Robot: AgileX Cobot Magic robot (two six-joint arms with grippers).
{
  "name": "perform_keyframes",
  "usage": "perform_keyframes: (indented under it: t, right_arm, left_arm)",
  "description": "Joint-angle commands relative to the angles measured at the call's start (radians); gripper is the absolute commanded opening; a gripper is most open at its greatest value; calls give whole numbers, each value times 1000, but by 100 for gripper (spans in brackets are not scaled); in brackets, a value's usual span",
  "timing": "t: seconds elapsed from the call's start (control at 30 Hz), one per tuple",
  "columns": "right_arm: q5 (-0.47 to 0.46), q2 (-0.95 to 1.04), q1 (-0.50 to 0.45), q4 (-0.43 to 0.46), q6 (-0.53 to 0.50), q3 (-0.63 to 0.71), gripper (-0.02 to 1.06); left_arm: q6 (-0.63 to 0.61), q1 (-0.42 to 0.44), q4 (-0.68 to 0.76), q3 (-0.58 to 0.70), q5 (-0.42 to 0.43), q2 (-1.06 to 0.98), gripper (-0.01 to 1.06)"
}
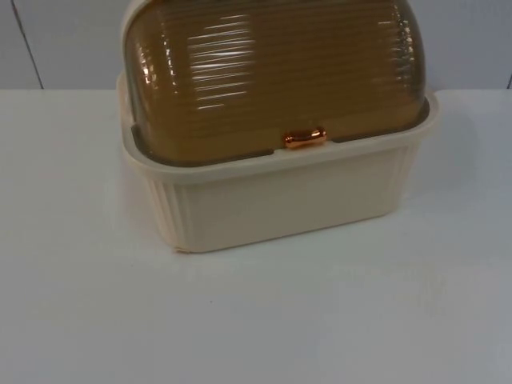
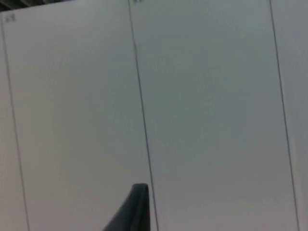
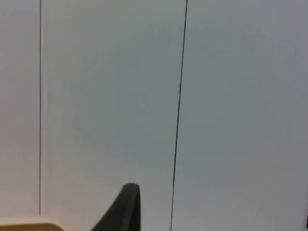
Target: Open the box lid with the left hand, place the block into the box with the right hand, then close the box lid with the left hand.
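Sitting shut on the table (image 1: pixel 80 304), the box (image 1: pixel 280 200).

A white desk (image 1: pixel 256 320) spreads wide from the near edge to the far side, its top smooth and faintly glossy under soft, even light. At its far edge stands a grey wall (image 1: pixel 64 44) of flat panels. Thin dark seams (image 2: pixel 142 106) run upright between the panels, one showing far left behind the desk. The panels look pale grey-blue, plain and unmarked, with another seam (image 3: pixel 179 110) on the right side.
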Motion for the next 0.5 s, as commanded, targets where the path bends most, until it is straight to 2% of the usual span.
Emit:
perform_keyframes:
  t: [0.0,0.27,0.47]
  right_arm:
    - [13,-25,-2,-18,14,-4,105]
    - [73,-25,-2,-13,18,-2,105]
    - [107,-25,-1,30,10,4,105]
  left_arm:
    - [-14,11,14,-4,8,-30,105]
    - [16,-2,-17,0,58,-62,105]
    - [46,-14,-42,5,89,-69,105]
